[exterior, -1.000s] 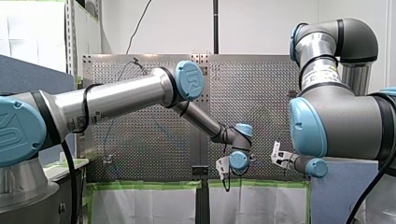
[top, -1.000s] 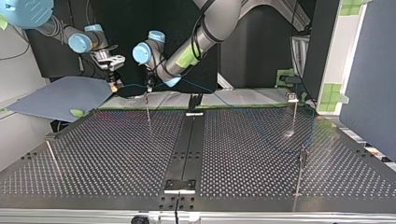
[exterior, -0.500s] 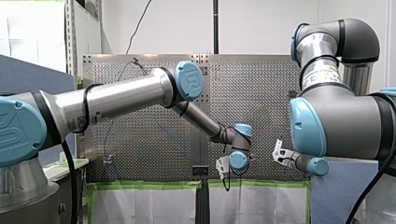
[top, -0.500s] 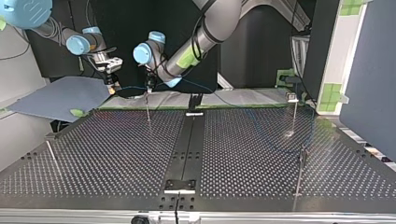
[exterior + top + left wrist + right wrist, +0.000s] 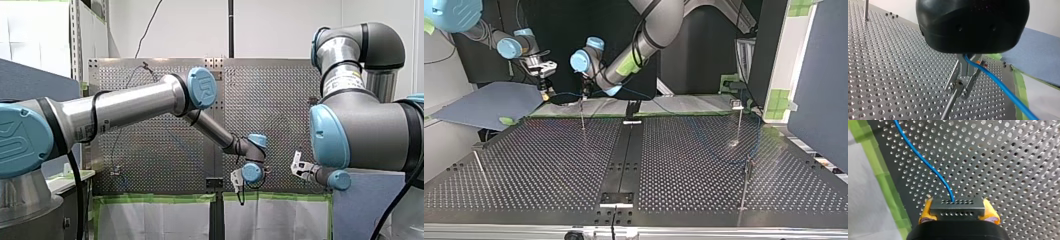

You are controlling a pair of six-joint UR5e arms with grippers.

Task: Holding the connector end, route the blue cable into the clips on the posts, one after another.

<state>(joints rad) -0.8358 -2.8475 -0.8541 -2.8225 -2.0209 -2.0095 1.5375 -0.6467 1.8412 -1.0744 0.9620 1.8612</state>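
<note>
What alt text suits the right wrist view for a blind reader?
My right gripper, with yellow pads, is shut on a dark grey rectangular connector. A thin blue cable runs from it over the perforated metal table, edged with green tape.

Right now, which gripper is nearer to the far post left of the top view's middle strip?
Left. My left gripper straddles the post; my right gripper, holding the connector, hangs beside it, apart.

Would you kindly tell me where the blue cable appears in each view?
Right wrist: thin blue cable leaves the grey connector in my right hand.
Left wrist: trails from my left hand.
Top: along the perforated metal table's far edge.
Front: too faint to tell.
Landmark: that table.
</note>
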